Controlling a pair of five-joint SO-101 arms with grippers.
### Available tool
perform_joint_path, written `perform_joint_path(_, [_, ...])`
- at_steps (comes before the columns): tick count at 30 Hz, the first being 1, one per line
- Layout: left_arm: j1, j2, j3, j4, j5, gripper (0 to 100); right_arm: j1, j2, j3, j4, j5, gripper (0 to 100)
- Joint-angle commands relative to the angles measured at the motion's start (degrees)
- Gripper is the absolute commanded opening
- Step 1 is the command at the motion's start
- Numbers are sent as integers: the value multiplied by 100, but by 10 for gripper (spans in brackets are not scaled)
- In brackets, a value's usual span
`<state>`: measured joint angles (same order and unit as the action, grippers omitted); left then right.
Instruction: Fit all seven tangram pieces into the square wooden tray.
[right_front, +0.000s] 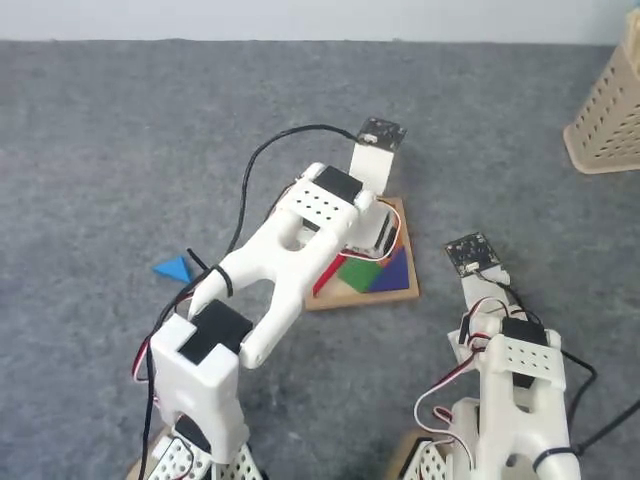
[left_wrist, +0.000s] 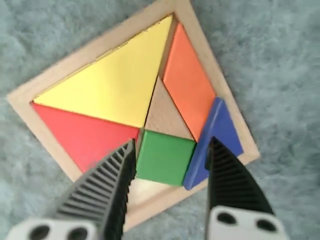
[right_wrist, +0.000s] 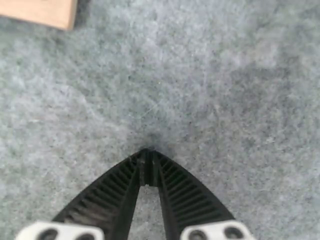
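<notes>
The square wooden tray (left_wrist: 60, 75) holds a yellow triangle (left_wrist: 110, 85), a red triangle (left_wrist: 82, 135), an orange parallelogram (left_wrist: 187, 82), a tan triangle (left_wrist: 164, 114) and a green square (left_wrist: 165, 156). A blue piece (left_wrist: 216, 140) lies tilted along the tray's side, partly over the rim. My left gripper (left_wrist: 170, 150) hovers open just above the green square, one finger on each side of it. On the carpet left of the tray (right_front: 400, 292) lies a small blue triangle (right_front: 174, 268). My right gripper (right_wrist: 149, 154) is shut and empty over bare carpet, beside a tray corner (right_wrist: 40, 12).
Grey carpet covers the table. A perforated wooden stand (right_front: 610, 100) sits at the far right edge. The left arm (right_front: 290, 260) stretches across to the tray; the right arm (right_front: 515, 370) stays low at the front right.
</notes>
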<state>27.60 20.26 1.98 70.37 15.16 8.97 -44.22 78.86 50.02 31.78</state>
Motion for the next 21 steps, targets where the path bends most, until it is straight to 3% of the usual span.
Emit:
perform_joint_path(1, [229, 44, -57, -105, -193, 214, 40, -145, -9, -92, 70, 6])
perform_joint_path(21, [264, 791, -303, -123, -308, 214, 40, -145, -9, -84, 70, 6])
